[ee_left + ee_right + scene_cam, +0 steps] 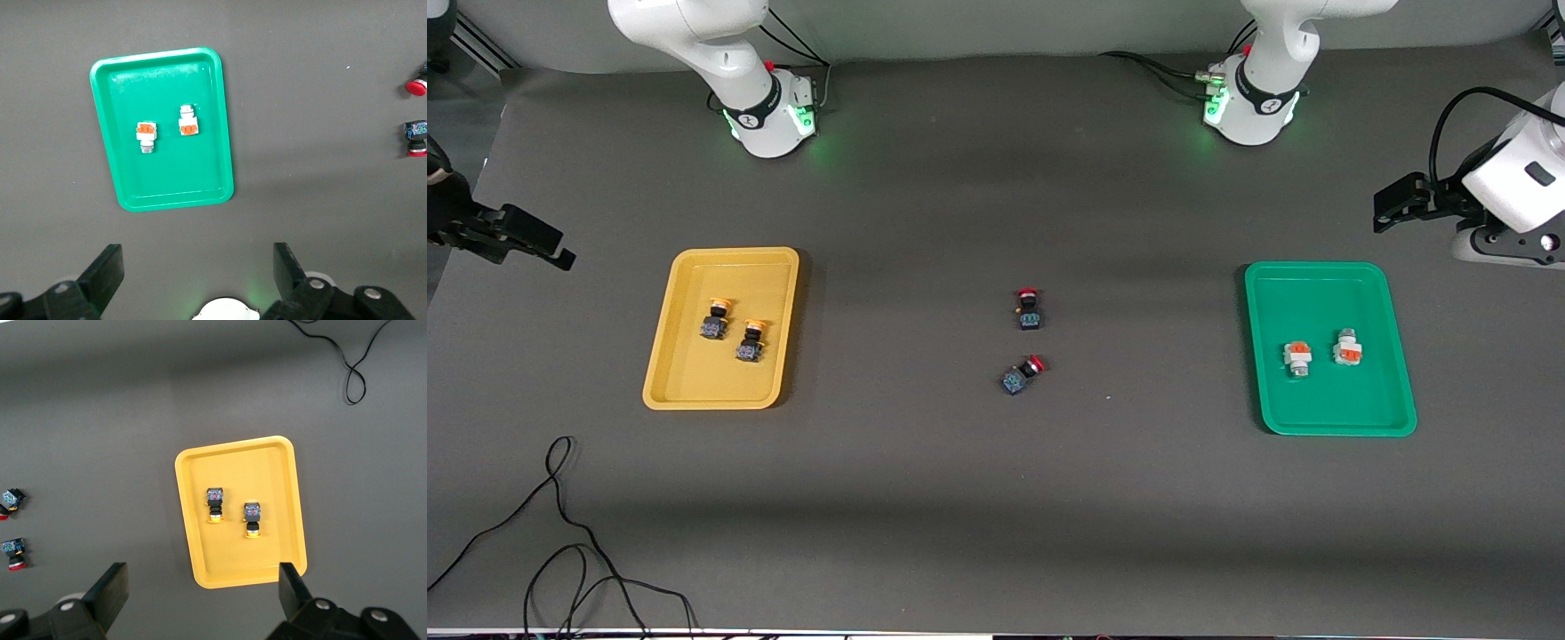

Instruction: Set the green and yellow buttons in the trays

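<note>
Two yellow-capped buttons [716,318] [751,340] lie in the yellow tray [694,382]. Two white-bodied green buttons [1297,357] [1348,347] lie in the green tray [1316,409]. My right gripper [560,255] is open and empty, up in the air over the table's right-arm end, beside the yellow tray. Its wrist view shows its gripper [203,587], the yellow tray [267,467] and both buttons [215,503] [252,518]. My left gripper [1383,209] is open and empty over the left-arm end. Its wrist view shows its gripper [198,267], the green tray [173,180] and both buttons [146,133] [189,123].
Two red-capped black-blue switches [1029,308] [1023,374] lie on the mat midway between the trays. A loose black cable [560,533] lies near the front edge at the right arm's end. Both arm bases [769,111] [1254,107] stand along the back.
</note>
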Robot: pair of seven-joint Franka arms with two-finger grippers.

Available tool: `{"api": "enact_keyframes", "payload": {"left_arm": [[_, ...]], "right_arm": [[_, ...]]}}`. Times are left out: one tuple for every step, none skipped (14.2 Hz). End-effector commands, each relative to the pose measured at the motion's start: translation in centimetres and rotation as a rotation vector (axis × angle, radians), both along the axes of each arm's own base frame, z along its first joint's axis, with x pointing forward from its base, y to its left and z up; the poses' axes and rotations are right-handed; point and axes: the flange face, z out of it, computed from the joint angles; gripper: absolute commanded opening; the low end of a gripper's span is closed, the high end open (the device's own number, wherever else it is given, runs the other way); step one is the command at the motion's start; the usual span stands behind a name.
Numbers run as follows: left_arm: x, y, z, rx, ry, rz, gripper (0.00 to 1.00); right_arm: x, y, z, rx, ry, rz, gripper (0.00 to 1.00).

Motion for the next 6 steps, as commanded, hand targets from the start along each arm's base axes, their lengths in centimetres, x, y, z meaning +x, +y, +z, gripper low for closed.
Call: {"api": "enact_keyframes", "payload": {"left_arm": [[-0.7,-0.07,0.79,-0.009,0.006,0.002,1.0],[-0.7,0.01,0.79,-0.009,0.006,0.004,1.0],[-0.68,0.01,0.8,-0.009,0.004,0.004,1.0],[-0.7,-0.07,0.79,-0.009,0.006,0.002,1.0],[-0.68,-0.08,0.87,-0.009,0.003,0.002,1.0],[-0.68,-0.08,0.87,-0.009,0.003,0.002,1.0]], "right_arm": [[0.07,0.12,0.84,-0.019,-0.008,0.02,1.0],[0.0,0.43,1.0,-0.02,-0.011,0.023,1.0],[-0.11,0.42,1.08,-0.019,-0.011,0.024,1.0],[-0.22,0.49,1.22,-0.019,-0.012,0.023,1.0],[-0.22,0.57,1.3,-0.019,-0.014,0.024,1.0],[-0.27,0.38,1.38,-0.02,-0.015,0.021,1.0]]}}
